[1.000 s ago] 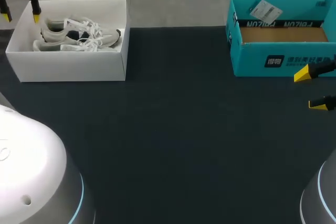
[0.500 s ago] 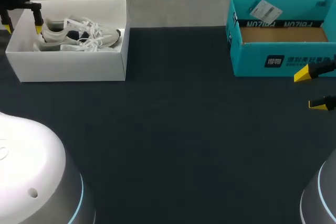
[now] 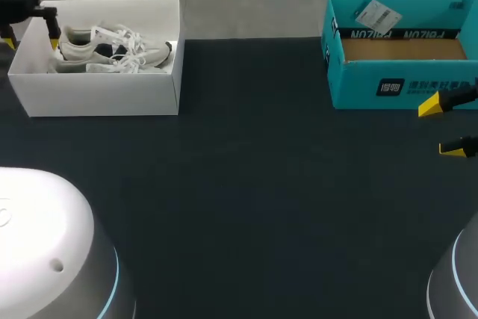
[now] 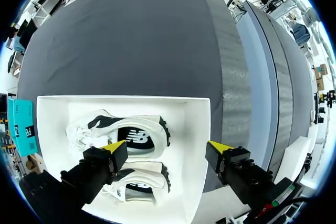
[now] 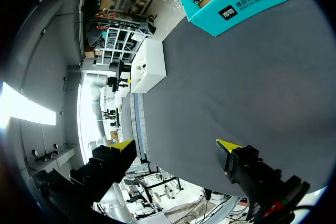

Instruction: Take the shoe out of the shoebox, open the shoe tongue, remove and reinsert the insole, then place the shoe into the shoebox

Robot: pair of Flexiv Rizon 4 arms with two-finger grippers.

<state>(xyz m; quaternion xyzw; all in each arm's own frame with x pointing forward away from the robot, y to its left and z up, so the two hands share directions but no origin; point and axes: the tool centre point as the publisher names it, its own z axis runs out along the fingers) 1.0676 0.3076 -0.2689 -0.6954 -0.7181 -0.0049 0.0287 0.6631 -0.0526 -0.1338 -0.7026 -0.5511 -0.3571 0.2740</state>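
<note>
Grey-white shoes point(image 3: 112, 51) with side logos lie in the white shoebox point(image 3: 101, 96) beneath the wide-open, empty left gripper point(image 4: 168, 148), while the right gripper point(image 3: 442, 128), equally open and empty, hangs beside a printed teal box point(image 3: 358, 89) containing a white label point(image 3: 375, 14).

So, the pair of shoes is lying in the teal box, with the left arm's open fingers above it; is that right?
Not quite: the head view shows the shoes in the white box, not the teal box, with the left arm's open fingers above it.
</note>
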